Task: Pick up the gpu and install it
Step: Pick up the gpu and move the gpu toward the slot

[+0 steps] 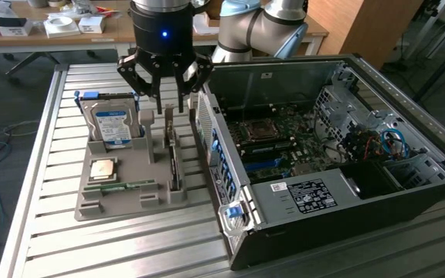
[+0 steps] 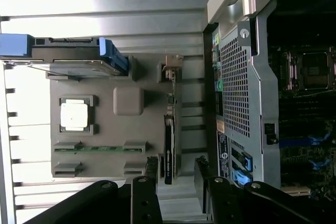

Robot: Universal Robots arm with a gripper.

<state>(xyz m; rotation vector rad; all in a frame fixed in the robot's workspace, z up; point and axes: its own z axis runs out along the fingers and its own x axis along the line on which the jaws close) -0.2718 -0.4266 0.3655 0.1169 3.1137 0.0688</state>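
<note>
Claw [image 1: 170, 108] hangs with its fingers spread wide and nothing between them, just above the gpu [image 1: 174, 159]. The card stands on edge in a slot of the grey holder [image 1: 134, 159] on the slatted surface [image 1: 44, 174], beside the open computer case [image 1: 284, 223].

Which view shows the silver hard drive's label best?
Exterior view: the silver, blue-labelled hard drive stands in the grey holder, label facing the camera. The wrist view looks down on its top edge.
</note>
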